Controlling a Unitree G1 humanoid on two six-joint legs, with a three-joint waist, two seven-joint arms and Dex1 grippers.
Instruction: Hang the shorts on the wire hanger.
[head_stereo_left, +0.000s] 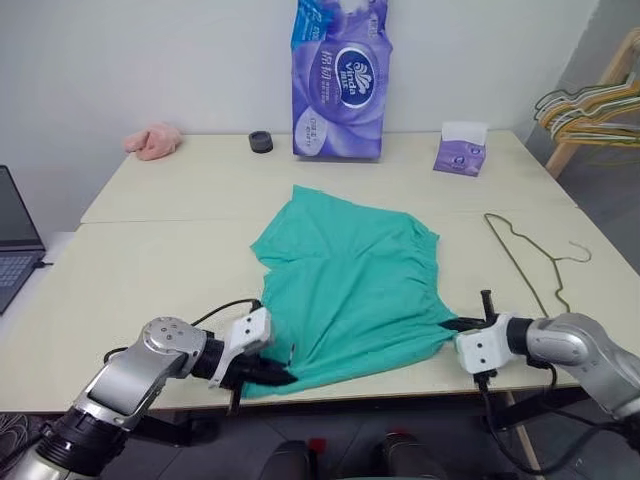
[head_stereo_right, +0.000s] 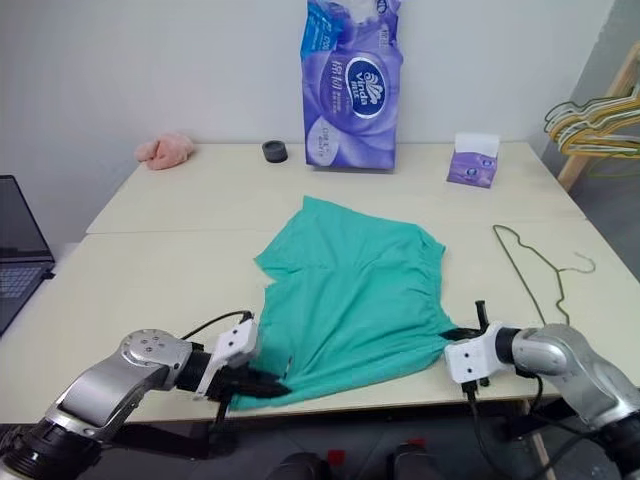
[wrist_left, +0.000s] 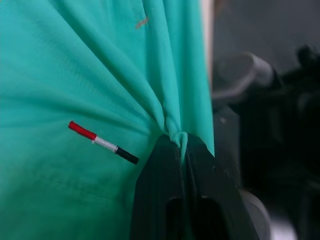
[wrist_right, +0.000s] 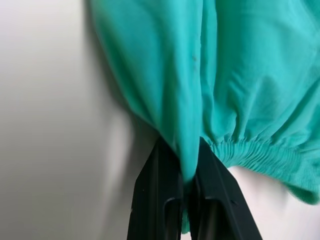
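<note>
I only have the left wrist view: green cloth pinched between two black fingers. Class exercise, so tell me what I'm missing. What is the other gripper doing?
Observer: The right gripper is shut on the shorts too, at the gathered waistband end.
Operator: Where is the hanger we need?
Observer: The wire hanger lies flat on the table, to the robot's right of the shorts, not touching them.
Operator: Are the shorts lifted yet?
Observer: Mostly not; they lie spread on the table, with the left gripper pinching the near edge.
Operator: Anything else nearby?
Observer: A purple tissue pack stands at the far edge.
</note>
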